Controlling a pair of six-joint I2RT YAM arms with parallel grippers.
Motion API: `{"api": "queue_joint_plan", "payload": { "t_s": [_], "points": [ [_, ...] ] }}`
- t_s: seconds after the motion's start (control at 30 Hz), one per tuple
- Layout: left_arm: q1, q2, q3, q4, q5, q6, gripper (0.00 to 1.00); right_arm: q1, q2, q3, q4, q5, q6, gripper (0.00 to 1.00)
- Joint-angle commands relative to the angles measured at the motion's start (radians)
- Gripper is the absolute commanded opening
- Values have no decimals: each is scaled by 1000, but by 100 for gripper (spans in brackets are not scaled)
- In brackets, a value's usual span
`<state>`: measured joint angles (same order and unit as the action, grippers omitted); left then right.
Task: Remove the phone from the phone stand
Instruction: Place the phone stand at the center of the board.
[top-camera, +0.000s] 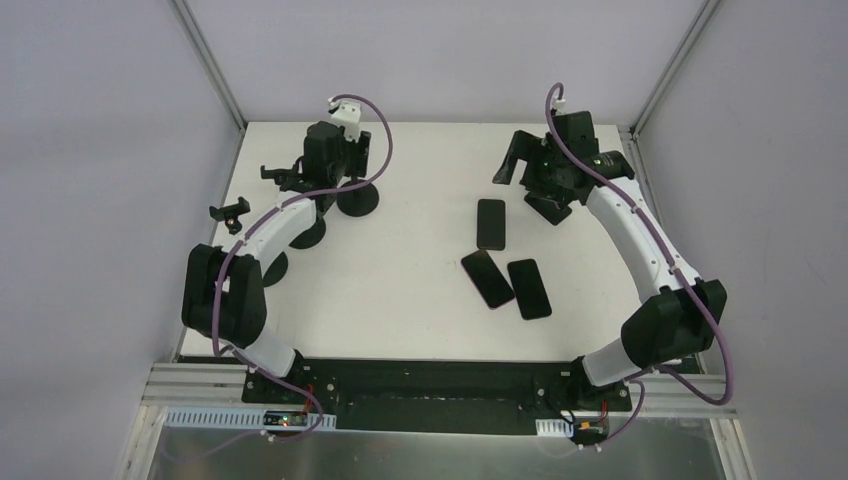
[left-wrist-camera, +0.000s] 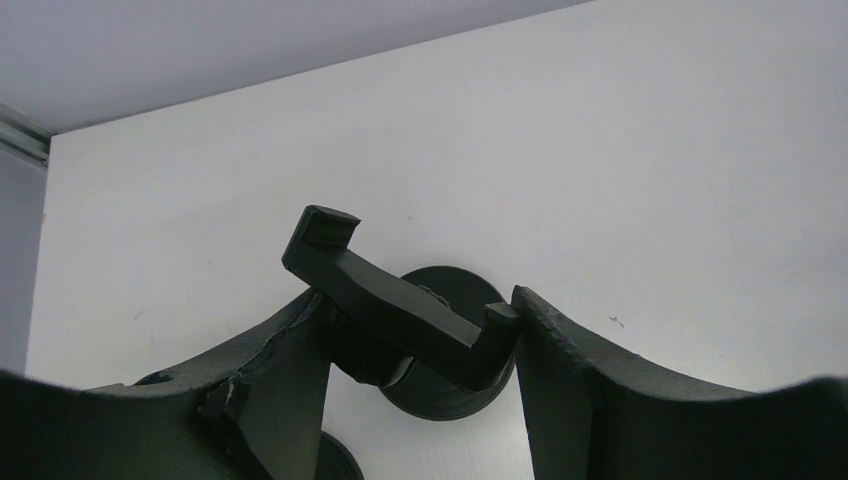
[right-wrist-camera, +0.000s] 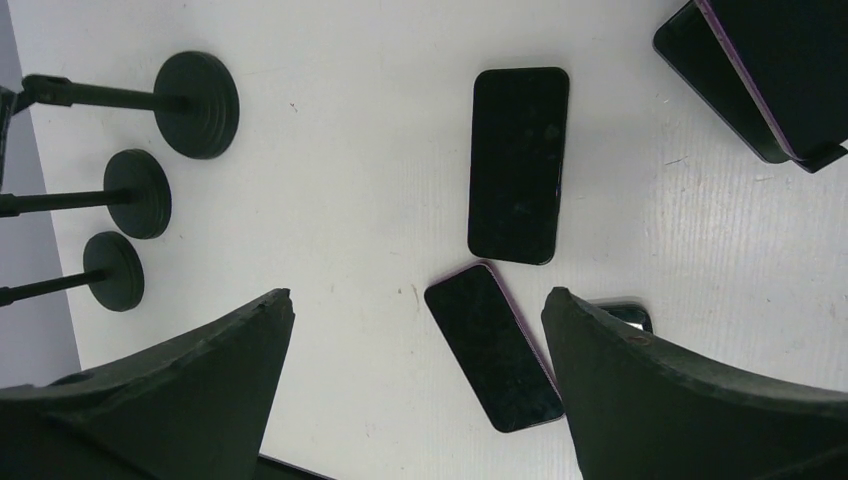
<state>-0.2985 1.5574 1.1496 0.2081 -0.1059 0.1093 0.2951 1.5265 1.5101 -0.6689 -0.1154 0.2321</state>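
The left gripper (left-wrist-camera: 417, 312) has its two dark fingers (left-wrist-camera: 270, 385) pressed against a black clamp bracket (left-wrist-camera: 385, 300), one at each end. Just beyond the fingertips a round base (left-wrist-camera: 462, 287) sits on the white table (left-wrist-camera: 650, 180). A second base's edge (left-wrist-camera: 338, 466) shows lower down, beside the left finger.

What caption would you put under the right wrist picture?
Open right fingers above phones lying flat on the white table, three stands at left.
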Motion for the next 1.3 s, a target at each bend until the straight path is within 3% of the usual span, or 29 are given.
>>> {"api": "queue_joint_plan", "payload": {
  "t_s": [0.0,0.1,0.2,0.33,0.37,0.67,0.9,1.03,1.27],
  "points": [
    [34,20,85,129,-22,-13,17,-5,-68,-45,28,51,-29,99],
    [47,38,86,128,-25,-24,42,-14,-99,-69,35,87,-43,99],
    [48,35,71,128,-17,-30,61,-33,-115,-66,54,83,-47,99],
    [48,13,53,129,14,-61,94,-59,-82,28,8,94,-56,99],
    [48,1,44,128,24,-67,99,-63,-69,55,-8,107,-58,99],
    [46,-174,-57,116,-35,-106,99,-106,-60,105,-49,282,-18,99],
    [-17,-443,-118,-137,-52,-144,99,-143,-26,95,-52,369,-58,99],
    [-17,-526,-108,-380,6,-287,99,-161,16,93,-28,306,-219,99],
    [-27,-712,-312,-404,152,-358,99,-242,5,-53,195,22,-536,99]
  ]
}}
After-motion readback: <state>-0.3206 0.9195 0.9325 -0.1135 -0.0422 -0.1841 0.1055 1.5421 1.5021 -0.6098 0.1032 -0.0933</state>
